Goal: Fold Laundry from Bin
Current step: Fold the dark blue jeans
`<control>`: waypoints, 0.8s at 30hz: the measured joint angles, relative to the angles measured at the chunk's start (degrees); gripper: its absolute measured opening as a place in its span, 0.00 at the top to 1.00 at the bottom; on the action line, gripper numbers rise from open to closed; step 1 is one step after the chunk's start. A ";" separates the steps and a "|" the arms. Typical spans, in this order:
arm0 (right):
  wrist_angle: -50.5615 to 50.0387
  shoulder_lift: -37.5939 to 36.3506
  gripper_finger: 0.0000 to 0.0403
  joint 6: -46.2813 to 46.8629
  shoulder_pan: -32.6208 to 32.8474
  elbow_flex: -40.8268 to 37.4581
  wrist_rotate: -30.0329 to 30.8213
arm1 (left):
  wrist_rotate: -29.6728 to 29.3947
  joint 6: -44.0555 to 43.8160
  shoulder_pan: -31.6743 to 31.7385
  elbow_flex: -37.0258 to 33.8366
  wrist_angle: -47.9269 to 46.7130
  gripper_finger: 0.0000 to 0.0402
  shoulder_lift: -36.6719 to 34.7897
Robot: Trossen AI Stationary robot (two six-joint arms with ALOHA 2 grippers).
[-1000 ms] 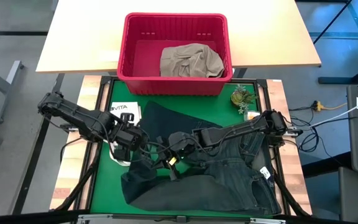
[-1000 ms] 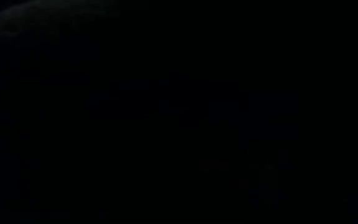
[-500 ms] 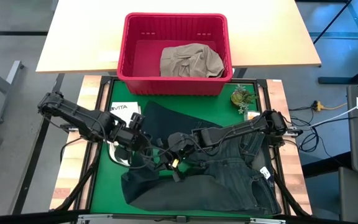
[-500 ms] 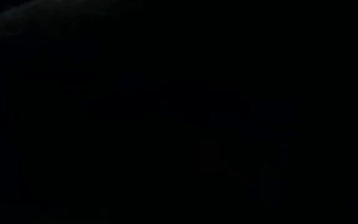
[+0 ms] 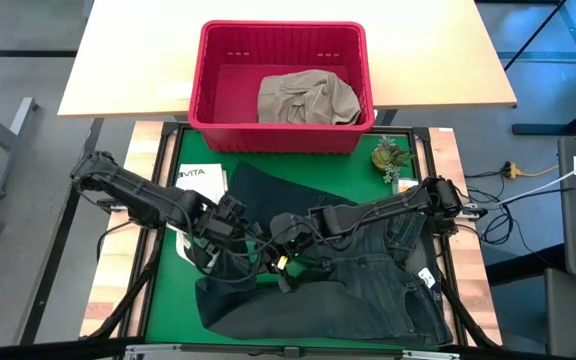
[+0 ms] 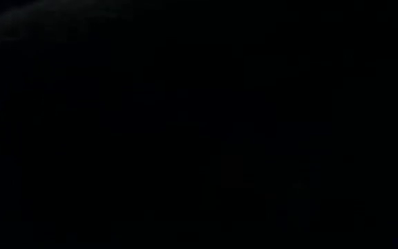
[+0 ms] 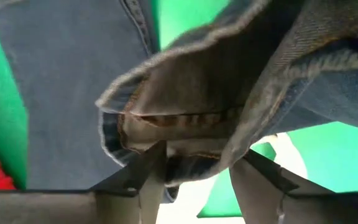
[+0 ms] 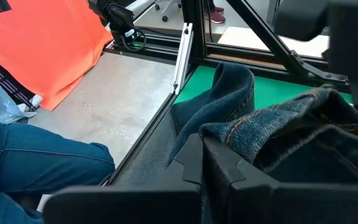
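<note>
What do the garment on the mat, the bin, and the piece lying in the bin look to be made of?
Jeans: dark denim, matte; twill weave and orange seam stitching show in the wrist views. Bin: red moulded plastic, judging by its slotted walls and thick rim. Khaki garment: soft woven cloth, probably cotton; it lies crumpled and matte.

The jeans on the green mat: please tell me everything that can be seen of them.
The jeans are dark blue denim with tan stitching, and they lie crumpled across the green mat in front of the red bin, not inside it. One leg reaches toward the bin; the waist part bunches on the right. The right pincer is shut on a raised fold of denim near the middle. The left pincer has its fingers around a hem edge beside it.
</note>
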 joint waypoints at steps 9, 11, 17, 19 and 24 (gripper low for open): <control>0.06 0.00 1.00 0.05 -0.02 -0.04 1.24 | 6.14 -14.86 -0.41 0.00 -5.79 0.95 0.73; 0.20 0.00 1.00 0.03 -0.04 -0.04 2.87 | 9.62 -21.25 -0.81 0.00 -8.50 0.98 -0.10; 3.01 0.00 1.00 -0.12 -0.07 -0.04 12.56 | 25.26 -38.33 -4.01 0.00 -15.16 0.99 -1.30; 5.89 0.02 1.00 -1.42 -0.17 -0.04 14.65 | 31.36 -44.51 -5.40 0.02 -15.73 0.99 -1.50; 14.59 1.28 1.00 -4.14 -0.87 -0.04 15.73 | 43.06 -58.10 -9.50 1.17 -15.49 0.99 -1.48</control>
